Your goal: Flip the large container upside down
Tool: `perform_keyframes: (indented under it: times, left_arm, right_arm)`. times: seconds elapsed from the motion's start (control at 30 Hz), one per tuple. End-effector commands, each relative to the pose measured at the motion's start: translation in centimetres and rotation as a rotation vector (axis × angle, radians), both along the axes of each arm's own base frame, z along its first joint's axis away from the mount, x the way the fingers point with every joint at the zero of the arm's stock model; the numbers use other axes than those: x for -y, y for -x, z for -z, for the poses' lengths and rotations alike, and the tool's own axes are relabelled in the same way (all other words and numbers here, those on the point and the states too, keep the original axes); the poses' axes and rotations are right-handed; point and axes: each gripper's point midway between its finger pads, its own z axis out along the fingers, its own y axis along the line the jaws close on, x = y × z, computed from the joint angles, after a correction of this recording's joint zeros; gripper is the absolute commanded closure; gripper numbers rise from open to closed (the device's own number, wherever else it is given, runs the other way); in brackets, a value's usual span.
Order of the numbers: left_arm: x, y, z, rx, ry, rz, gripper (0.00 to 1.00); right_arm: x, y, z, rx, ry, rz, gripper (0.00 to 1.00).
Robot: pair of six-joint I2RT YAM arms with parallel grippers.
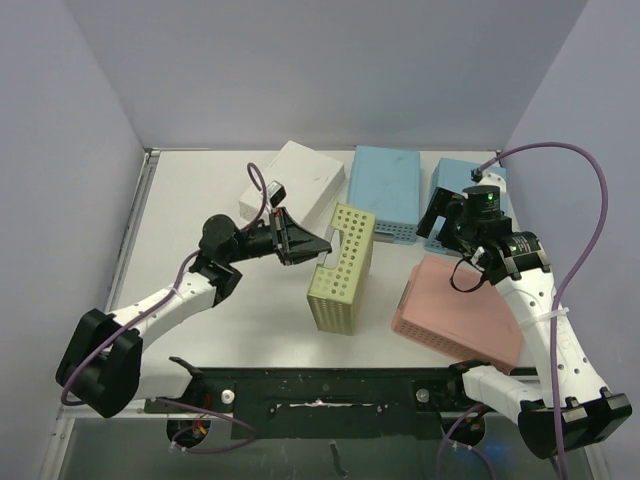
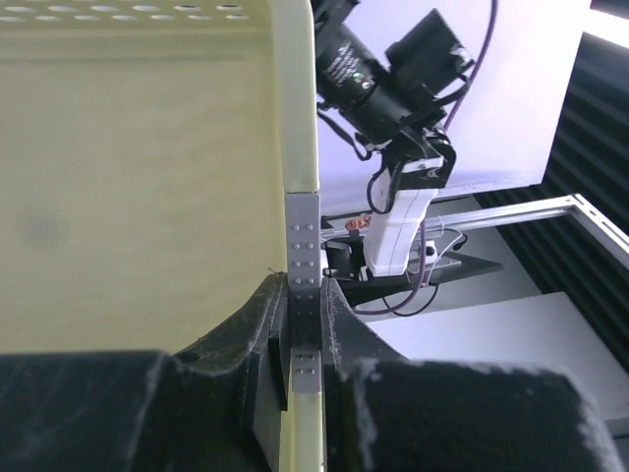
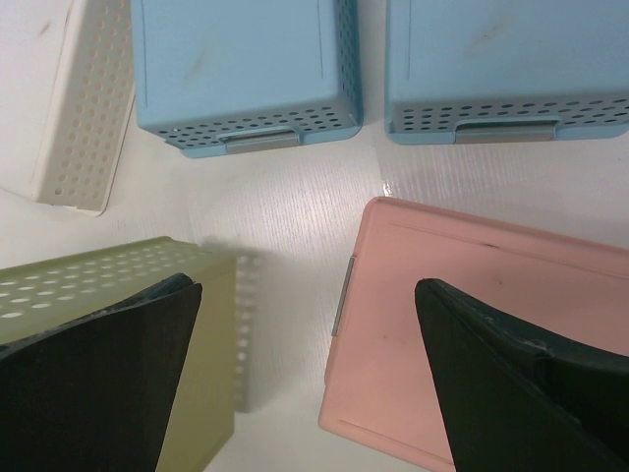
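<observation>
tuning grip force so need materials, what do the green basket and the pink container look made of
Green basket: probably moulded plastic, matte pale green; regular rows of round holes and thin, even walls suggest it.
Pink container: likely the same plastic, smooth and mostly matte; its flat face shows faint scuffs and a grey inset at one edge.

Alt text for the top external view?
The left gripper is shut on the edge of a yellow-green basket, holding it on its side mid-table. The right gripper is open near a pink bin; a white bin and two blue bins lie behind.
</observation>
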Motion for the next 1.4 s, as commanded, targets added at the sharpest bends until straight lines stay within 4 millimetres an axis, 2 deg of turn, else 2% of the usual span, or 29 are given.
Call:
perform_keyframes:
  times: [0.0, 0.07, 0.2, 0.27, 0.3, 0.37, 0.4, 0.43, 0.5, 0.57, 0.73, 0.77, 0.83, 0.9, 0.97, 1.03, 1.17, 1.23, 1.37]
  left_arm:
    - [-0.1, 0.8, -2.4, 0.084, 0.114, -0.014, 1.0]
    - [-0.2, 1.1, -1.4, 0.053, 0.111, -0.01, 1.0]
    - [-1.5, 1.3, -0.8, -0.007, 0.168, -0.021, 1.0]
    - [-2.4, 0.9, 0.3, -0.053, 0.166, -0.031, 1.0]
    - [-2.9, 0.6, 1.0, -0.072, 0.155, -0.038, 0.97]
    - [-4.2, 0.0, 2.3, -0.108, 0.139, -0.061, 0.78]
    - [-5.0, -0.4, 2.9, -0.12, 0.127, -0.078, 0.61]
    - [-5.6, -0.7, 3.7, -0.127, 0.099, -0.087, 0.48]
    - [-7.1, -1.6, 5.3, -0.131, 0.022, -0.117, 0.37]
    - [-8.7, -2.5, 6.5, -0.12, -0.071, -0.159, 0.32]
    - [-12.0, -4.5, 10.2, -0.099, -0.397, -0.234, 0.32]
    - [-12.8, -4.4, 11.8, -0.14, -0.506, -0.256, 0.32]
    - [-15.0, -5.1, 12.8, -0.12, -0.666, -0.307, 0.31]
    - [-17.5, -6.3, 12.5, -0.073, -0.798, -0.381, 0.31]
    - [-20.0, -7.2, 12.4, -0.067, -0.926, -0.47, 0.31]
    - [-22.0, -8.0, 12.2, -0.069, -1.017, -0.546, 0.31]
    - [-26.0, -9.1, 11.5, -0.097, -1.142, -0.7, 0.3]
    - [-27.7, -9.6, 10.5, -0.095, -1.185, -0.777, 0.3]
    - [-29.2, -10.3, 7.5, -0.039, -1.213, -0.88, 0.3]
  right_arm:
    - [0.1, -0.6, -1.1, 0.05, 0.0, -0.002, 0.02]
    - [0.1, -0.7, -0.9, 0.044, 0.0, -0.004, 0.02]
    - [-0.3, -0.7, -0.4, 0.033, -0.01, -0.018, 0.02]
    - [-0.4, -0.8, -0.3, 0.034, -0.016, -0.023, 0.02]
    - [-0.5, -0.8, -0.2, 0.032, -0.018, -0.025, 0.02]
    - [-0.6, -0.8, -0.1, 0.032, -0.021, -0.031, 0.02]
    - [-0.6, -0.8, -0.1, 0.031, -0.021, -0.032, 0.02]
    - [-0.7, -0.8, -0.1, 0.031, -0.02, -0.035, 0.02]
    - [-0.6, -0.7, 0.1, 0.027, -0.018, -0.034, 0.02]
    - [-0.5, -0.7, 0.3, 0.024, -0.015, -0.035, 0.02]
    - [-0.4, -0.5, 1.0, 0.007, -0.009, -0.033, 0.02]
    - [-0.5, -0.6, 1.1, 0.003, -0.011, -0.036, 0.02]
    - [-0.8, -0.7, 1.4, -0.004, -0.021, -0.049, 0.02]
    - [-1.6, -0.8, 1.8, -0.012, -0.052, -0.075, 0.03]
    - [-3.2, -1.1, 2.4, -0.016, -0.112, -0.122, 0.02]
    - [-5.3, -1.1, 3.5, -0.035, -0.167, -0.171, 0.02]
    - [-10.2, -0.5, 6.3, -0.11, -0.156, -0.268, 0.02]
    - [-11.7, -0.2, 7.8, -0.153, -0.151, -0.296, 0.03]
    - [-13.6, 0.4, 10.4, -0.216, -0.151, -0.334, 0.03]
